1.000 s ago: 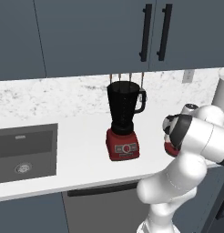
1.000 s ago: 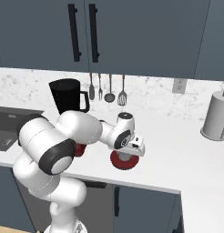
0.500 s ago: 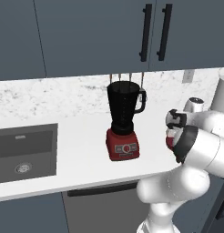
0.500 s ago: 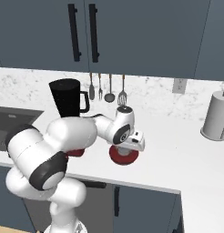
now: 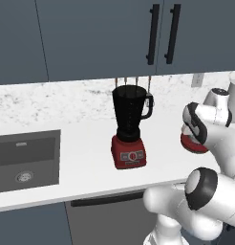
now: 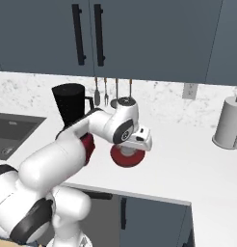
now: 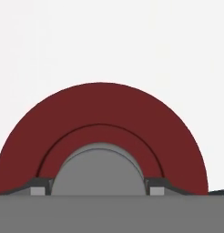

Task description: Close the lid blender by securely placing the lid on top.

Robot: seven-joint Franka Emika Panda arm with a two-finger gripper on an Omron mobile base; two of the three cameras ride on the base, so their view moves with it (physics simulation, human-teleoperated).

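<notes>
Compared with half a second before, the arm has lifted the lid [image 6: 127, 157], and the hand holds it above the white tabletop [image 6: 188, 159]. The blender [image 5: 130, 127] has not moved; it stands upright near the wall, with its mouth open and no lid on it, and the lid is well apart from it toward the robot's right. In the hand view the gripper [image 7: 99, 189] is right above the lid [image 7: 100, 123], and its two fingertips [image 7: 37, 186] stand on either side of the grey knob [image 7: 99, 168], gripping it. The right base view shows the lid held above the tabletop under the hand, which the hand view does not make clear. The left base view shows the sink [image 5: 25, 160] to the left of the blender, and the right base view shows a pale grey container [image 6: 229, 123] standing far to the right. The black jar looks empty, as far as its dark wall allows.
</notes>
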